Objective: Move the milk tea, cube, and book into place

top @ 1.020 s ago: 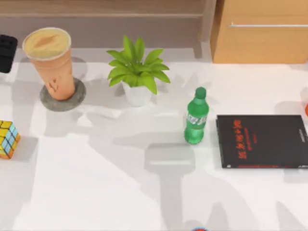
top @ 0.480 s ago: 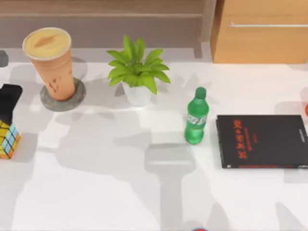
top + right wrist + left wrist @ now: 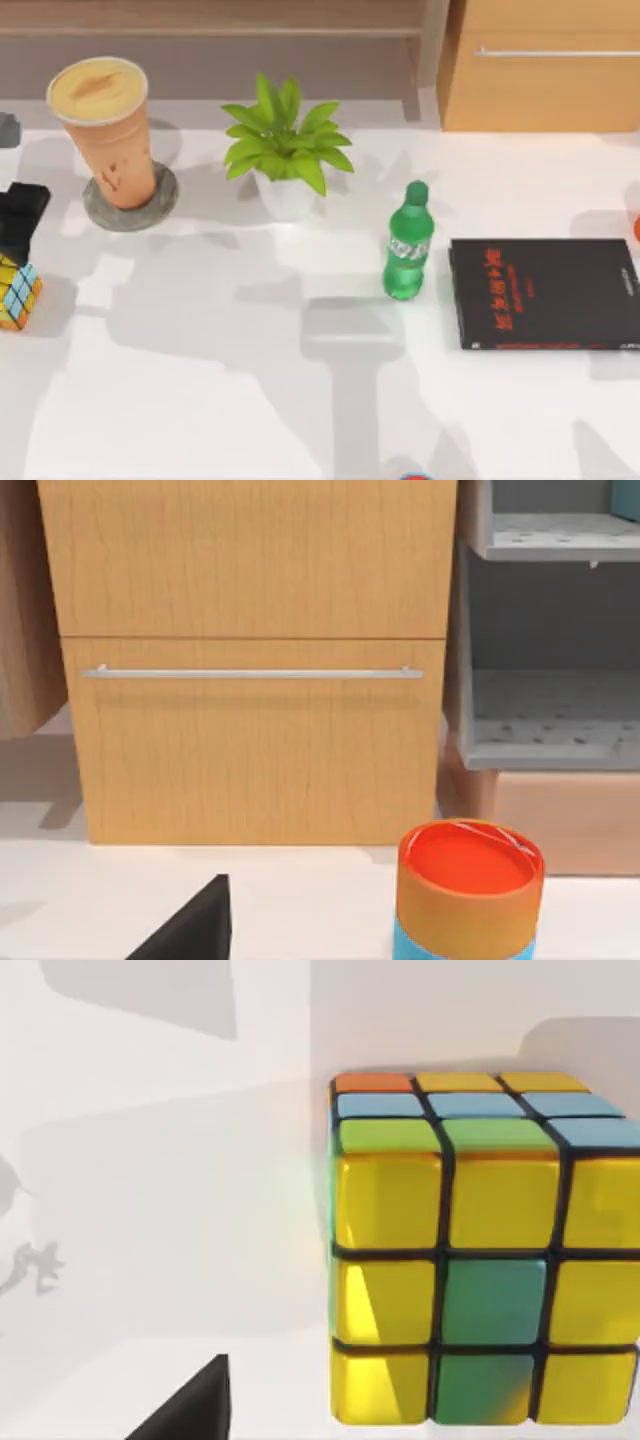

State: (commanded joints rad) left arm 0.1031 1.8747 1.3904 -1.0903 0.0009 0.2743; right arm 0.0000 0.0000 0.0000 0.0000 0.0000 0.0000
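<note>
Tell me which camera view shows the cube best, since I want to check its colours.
The left wrist view: the cube sits close up there, showing yellow, teal, blue and orange squares in a black frame. In the top view the cube is small, at the table's left edge, cut off by the frame, with the left claw just behind it. The right wrist view faces a wooden cabinet.

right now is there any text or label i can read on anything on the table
Black book: red lettering on the cover, too blurred to read.
Green bottle: pale label band, print too small to read.
Milk tea: small dark marks on its side, not legible.
Nothing else carries text.
</note>
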